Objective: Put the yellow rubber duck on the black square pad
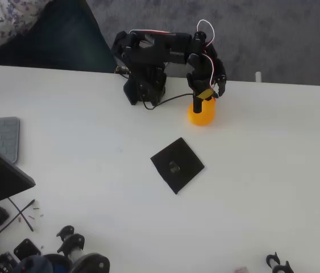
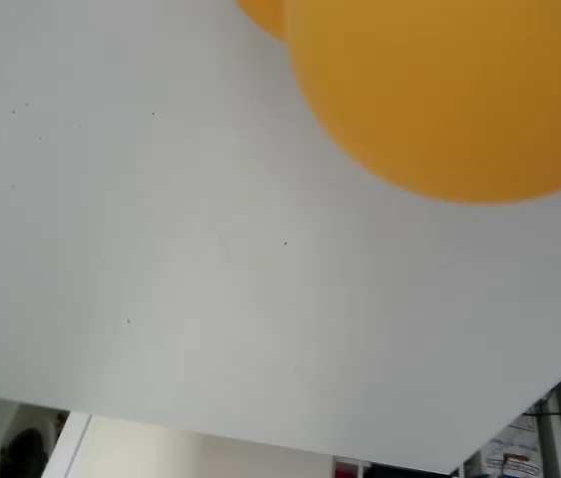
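Gripper (image 1: 200,98) sits atop yellow rubber duck (image 1: 200,112).

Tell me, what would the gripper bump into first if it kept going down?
Probably the duck. The gripper sits right over it, and the wrist view shows the duck very close. Height is hard to judge.

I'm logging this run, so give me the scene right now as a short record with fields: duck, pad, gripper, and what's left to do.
duck: yellow rubber duck on the white table, near its far edge in the overhead view
pad: black square pad, bare, apart from the duck, nearer the camera
gripper: gripper at the duck's top; grasp cannot be told
wrist view: duck very close
remaining: duck not yet on pad
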Available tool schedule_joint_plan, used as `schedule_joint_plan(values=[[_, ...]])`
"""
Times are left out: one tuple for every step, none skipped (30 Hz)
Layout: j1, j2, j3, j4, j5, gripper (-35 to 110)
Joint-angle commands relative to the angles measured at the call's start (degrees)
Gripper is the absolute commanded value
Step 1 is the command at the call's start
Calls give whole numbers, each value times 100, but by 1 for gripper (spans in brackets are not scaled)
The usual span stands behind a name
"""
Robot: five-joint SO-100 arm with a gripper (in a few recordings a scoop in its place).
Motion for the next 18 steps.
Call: schedule_joint_plan(values=[[141,53,-141,53,-70,3],[202,53,-141,53,-70,6],[229,53,-141,53,-70,10],[229,88,-123,53,-70,13],[229,105,-114,53,-70,17],[229,114,-114,53,-70,20],[229,123,-114,62,-70,22],[229,123,-132,62,-70,24],[229,123,-141,62,-70,25],[229,123,-141,62,-70,25],[229,123,-149,62,-70,25],[237,132,-149,62,-70,25],[237,132,-149,62,-70,25],[237,132,-158,53,-70,25],[237,141,-158,53,-70,25],[237,141,-158,53,-70,25],[246,141,-158,53,-70,25],[246,141,-158,53,-70,25]])
